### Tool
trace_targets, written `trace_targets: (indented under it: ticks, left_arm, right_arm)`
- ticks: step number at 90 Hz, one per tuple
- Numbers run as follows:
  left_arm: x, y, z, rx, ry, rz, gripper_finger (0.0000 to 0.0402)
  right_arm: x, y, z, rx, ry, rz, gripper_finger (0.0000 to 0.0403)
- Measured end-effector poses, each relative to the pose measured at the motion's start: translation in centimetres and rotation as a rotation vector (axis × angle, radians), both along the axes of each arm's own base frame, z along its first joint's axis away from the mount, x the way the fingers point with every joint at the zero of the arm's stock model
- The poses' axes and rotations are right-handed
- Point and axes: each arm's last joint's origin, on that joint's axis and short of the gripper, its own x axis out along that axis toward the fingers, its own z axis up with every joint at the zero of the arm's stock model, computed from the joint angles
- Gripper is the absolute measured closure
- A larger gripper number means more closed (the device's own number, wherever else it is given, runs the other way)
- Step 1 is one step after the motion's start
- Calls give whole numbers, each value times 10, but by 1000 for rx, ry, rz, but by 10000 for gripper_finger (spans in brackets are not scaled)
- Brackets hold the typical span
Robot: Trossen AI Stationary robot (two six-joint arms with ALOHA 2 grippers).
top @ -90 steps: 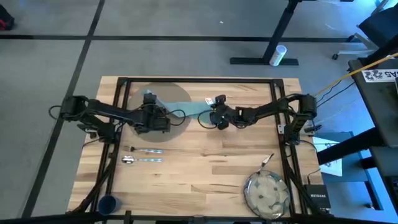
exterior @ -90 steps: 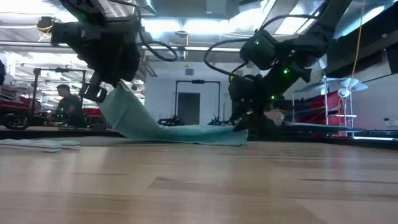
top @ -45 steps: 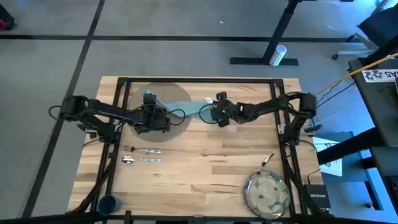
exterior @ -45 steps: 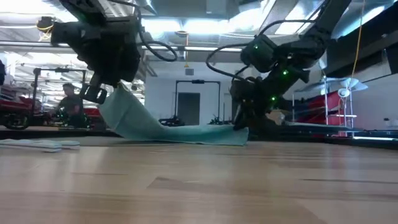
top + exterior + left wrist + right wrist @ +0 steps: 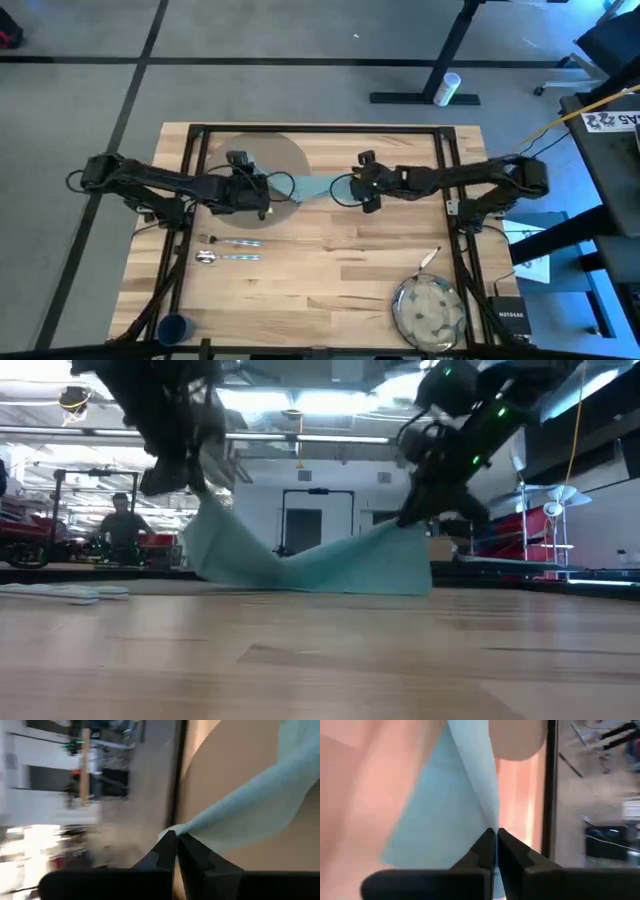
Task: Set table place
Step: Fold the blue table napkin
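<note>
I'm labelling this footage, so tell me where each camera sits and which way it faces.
High view: overhead, straight down on the table; both arms show.
Low view: table height, level across; both grippers lift the napkin.
Left wrist view: behind the left gripper, pinching a napkin edge.
Right wrist view: behind the right gripper, pinching the other end.
All four share the napkin.

White cylinder (image 5: 449,89) on floor; person (image 5: 121,528) in room behind table

We view the bench (image 5: 330,250) from overhead and at surface level; both wrist cameras closely frame the napkin (image 5: 260,810).
</note>
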Motion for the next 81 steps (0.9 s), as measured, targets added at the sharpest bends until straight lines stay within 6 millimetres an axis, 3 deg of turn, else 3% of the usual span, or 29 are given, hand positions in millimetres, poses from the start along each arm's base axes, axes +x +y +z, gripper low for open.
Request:
trace_targets:
  ticks: [29, 50, 81]
  left_arm:
    - [-11, -8, 37, -434, -327, -85, 402]
    - [-13, -28, 37, -726, -394, -120, 402]
    - [-19, -74, 35, -1112, -369, -165, 402]
  right_arm:
    - [-35, 14, 31, 363, -70, 26, 403]
    - [-47, 28, 31, 741, 2, 91, 403]
    - [-48, 65, 45, 1091, 21, 316, 403]
